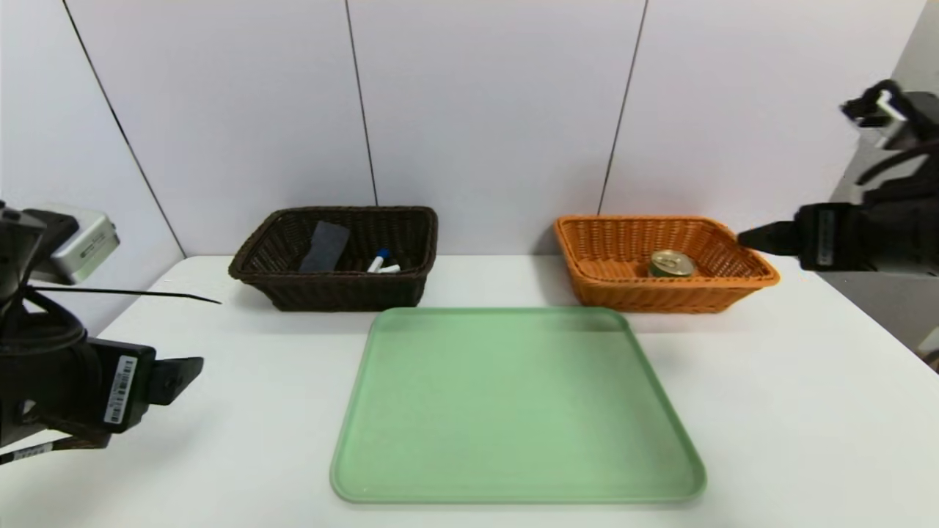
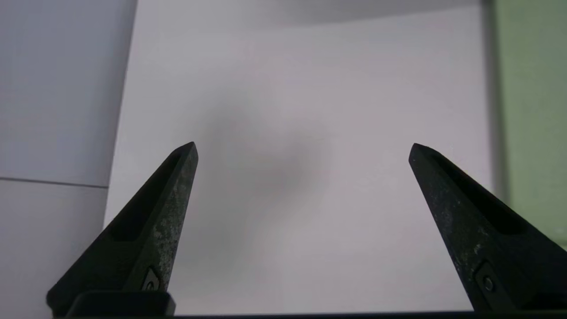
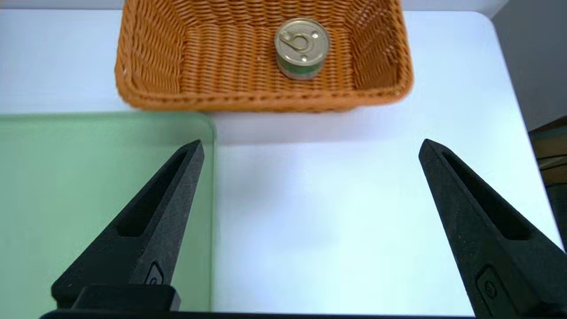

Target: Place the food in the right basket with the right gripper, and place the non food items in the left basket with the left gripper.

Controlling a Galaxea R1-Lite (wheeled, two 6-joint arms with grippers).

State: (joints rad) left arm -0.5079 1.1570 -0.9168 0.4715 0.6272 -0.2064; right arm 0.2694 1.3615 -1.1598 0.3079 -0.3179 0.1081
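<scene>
The can (image 1: 672, 264) is sitting in the orange basket (image 1: 623, 293), one o'clock from the tray (image 1: 517, 403), so the right gripper (image 3: 311, 141), wide and empty at two o'clock, should be clearing the rim smoothly, the left gripper (image 2: 303, 142) in motion, wide at nine.

On the white counter (image 1: 257, 455), a green tray (image 1: 513, 411) is laid, with a dark brown basket (image 1: 348, 293) and an orange wicker basket (image 1: 653, 297) set behind it.

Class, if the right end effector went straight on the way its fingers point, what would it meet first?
Probably the bare white tabletop, beside the green tray, though depth is unclear.
</scene>
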